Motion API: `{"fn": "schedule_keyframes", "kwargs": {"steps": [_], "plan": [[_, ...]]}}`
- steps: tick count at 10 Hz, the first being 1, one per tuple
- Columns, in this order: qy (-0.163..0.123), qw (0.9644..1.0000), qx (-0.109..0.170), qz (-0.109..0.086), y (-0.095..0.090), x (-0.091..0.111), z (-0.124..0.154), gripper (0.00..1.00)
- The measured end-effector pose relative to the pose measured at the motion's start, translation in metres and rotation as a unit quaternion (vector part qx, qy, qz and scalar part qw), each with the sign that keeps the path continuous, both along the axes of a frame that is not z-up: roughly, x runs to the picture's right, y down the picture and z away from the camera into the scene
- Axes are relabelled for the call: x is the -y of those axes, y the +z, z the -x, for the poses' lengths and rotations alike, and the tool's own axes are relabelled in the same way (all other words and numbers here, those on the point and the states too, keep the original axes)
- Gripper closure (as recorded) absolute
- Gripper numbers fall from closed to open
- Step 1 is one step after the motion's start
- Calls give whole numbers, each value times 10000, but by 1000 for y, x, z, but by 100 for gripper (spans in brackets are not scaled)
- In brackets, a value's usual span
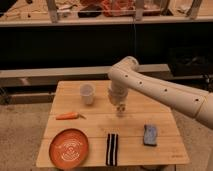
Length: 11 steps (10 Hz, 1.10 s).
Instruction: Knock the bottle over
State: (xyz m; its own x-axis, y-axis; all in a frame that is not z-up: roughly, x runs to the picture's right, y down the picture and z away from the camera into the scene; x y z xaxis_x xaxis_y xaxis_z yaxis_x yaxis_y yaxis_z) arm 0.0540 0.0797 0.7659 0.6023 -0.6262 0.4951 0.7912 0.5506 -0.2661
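Wooden table (100,122), with the robot arm (165,90) reaching in from the right and a white cup (87,93) at the rear. The gripper (120,104) points down at mid-table; whether it is released or clenched cannot be told. The small bottle (120,113) sits directly beneath it, right of the cup.

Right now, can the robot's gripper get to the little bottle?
Probably yes. The gripper hangs right above the bottle, nothing seems to lie between them, and the white cup stands off to the side.
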Motion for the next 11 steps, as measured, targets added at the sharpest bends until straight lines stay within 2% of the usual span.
{"fn": "schedule_keyframes", "kwargs": {"steps": [11], "plan": [[-109,9999,70,-7,-1,1,-1,97]]}}
